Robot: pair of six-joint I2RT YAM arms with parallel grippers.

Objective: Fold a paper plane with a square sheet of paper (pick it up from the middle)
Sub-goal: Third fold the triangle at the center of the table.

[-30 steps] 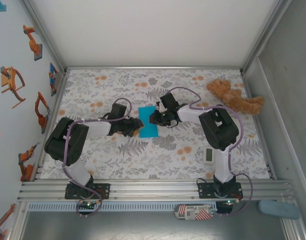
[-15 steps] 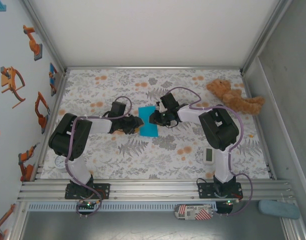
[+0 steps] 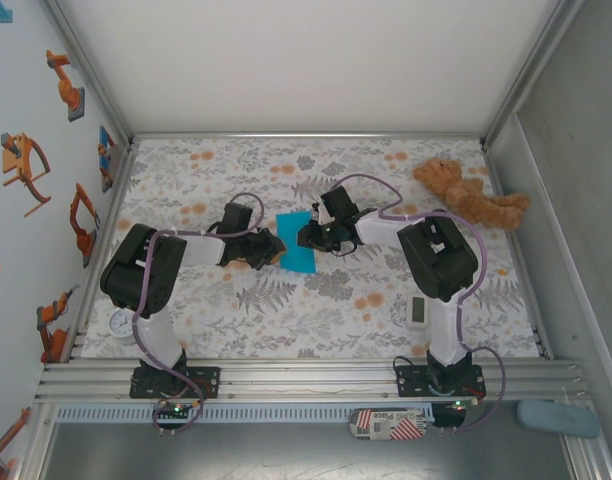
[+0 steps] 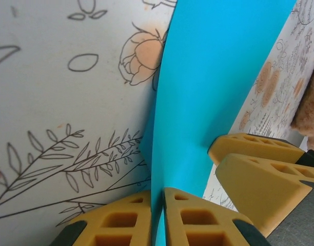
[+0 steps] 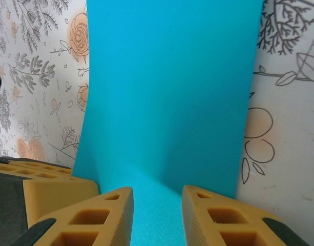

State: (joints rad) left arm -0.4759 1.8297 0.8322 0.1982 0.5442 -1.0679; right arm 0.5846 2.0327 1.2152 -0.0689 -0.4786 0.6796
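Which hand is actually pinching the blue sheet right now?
The left hand: its fingers meet on the square sheet of paper; the right hand is open.

Square sheet of paper (image 3: 297, 243): plain bright cyan-blue, unmarked. Table (image 3: 186, 190) beneath it: white, grey fern-and-leaf line drawings, pale orange flowers. Teddy bear (image 3: 471, 195), right of the paper: brown. Left gripper (image 4: 157, 202) fingers (image 4: 121, 223): orange-yellow, dark further back.

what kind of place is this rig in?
Probably a lab robot cell: left arm and right arm bolted to an aluminium rail, white enclosure wall behind, teddy bear as a prop.
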